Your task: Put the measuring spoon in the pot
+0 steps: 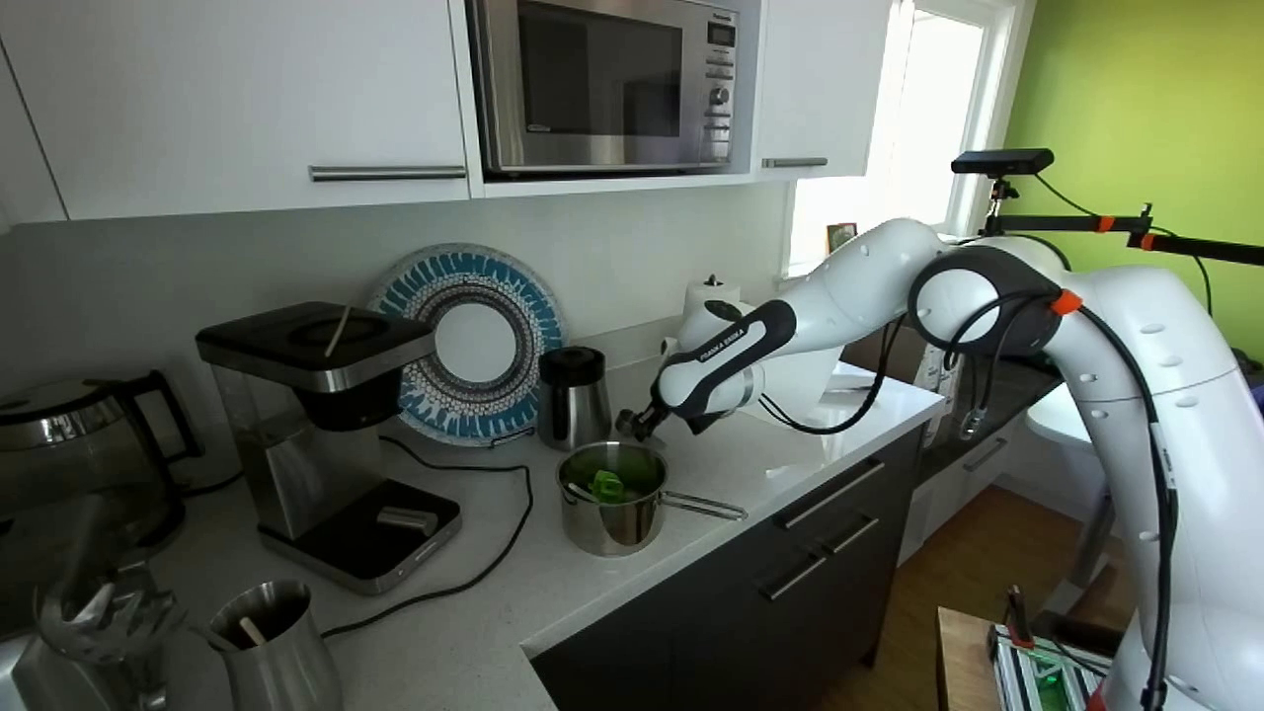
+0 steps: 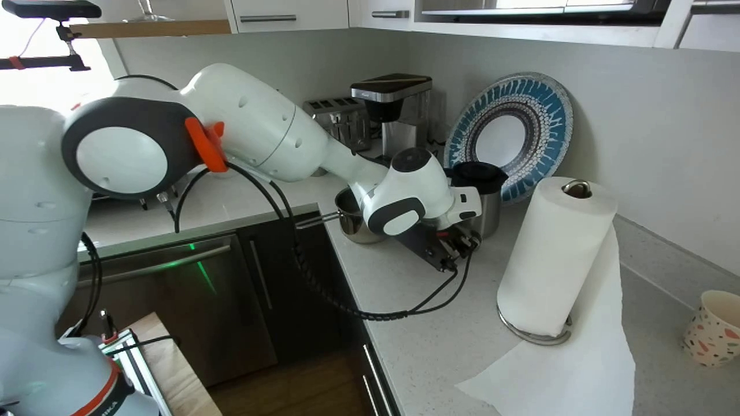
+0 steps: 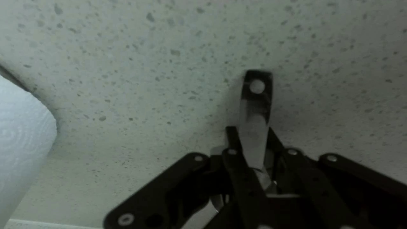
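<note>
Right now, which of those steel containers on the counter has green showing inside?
The round, long-handled pot, with a bright green patch inside. The foreground jug looks dark inside, with a pale stick; the black-topped steel cylinder hides its inside.

measuring spoon (image 3: 255, 106): lower end hidden behind gripper (image 3: 252, 140) in wrist view; paper towel roll (image 3: 22, 143) cut off at left edge there. steel pot (image 2: 354, 224) partly blocked by robot arm (image 2: 266, 124) in an exterior view, speckled cup (image 2: 710, 332) cut at right edge. in an exterior view, green item (image 1: 606, 486) in pot too small to identify.
</note>
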`<state>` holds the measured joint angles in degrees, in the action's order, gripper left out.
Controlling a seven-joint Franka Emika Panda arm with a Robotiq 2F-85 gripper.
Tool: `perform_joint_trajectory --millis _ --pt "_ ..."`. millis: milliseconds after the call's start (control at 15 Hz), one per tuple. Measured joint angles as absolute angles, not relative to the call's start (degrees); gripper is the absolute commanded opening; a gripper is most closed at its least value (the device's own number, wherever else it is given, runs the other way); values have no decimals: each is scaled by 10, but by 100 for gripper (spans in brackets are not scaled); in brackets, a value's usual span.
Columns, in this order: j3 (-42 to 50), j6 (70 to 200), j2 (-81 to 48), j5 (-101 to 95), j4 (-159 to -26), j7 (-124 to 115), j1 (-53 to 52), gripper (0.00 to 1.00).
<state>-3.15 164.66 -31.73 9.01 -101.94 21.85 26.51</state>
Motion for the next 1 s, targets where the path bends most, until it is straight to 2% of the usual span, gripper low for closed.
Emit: perform_joint_trajectory --millis 200,400,867,1000 --pt "-23 1656 -302 81 -1030 212 255 5" --pt "25 1647 -248 43 -1067 176 218 5" --pt "26 1339 -70 31 -1122 219 192 5" --pt "29 1298 -33 30 -1134 235 171 5"
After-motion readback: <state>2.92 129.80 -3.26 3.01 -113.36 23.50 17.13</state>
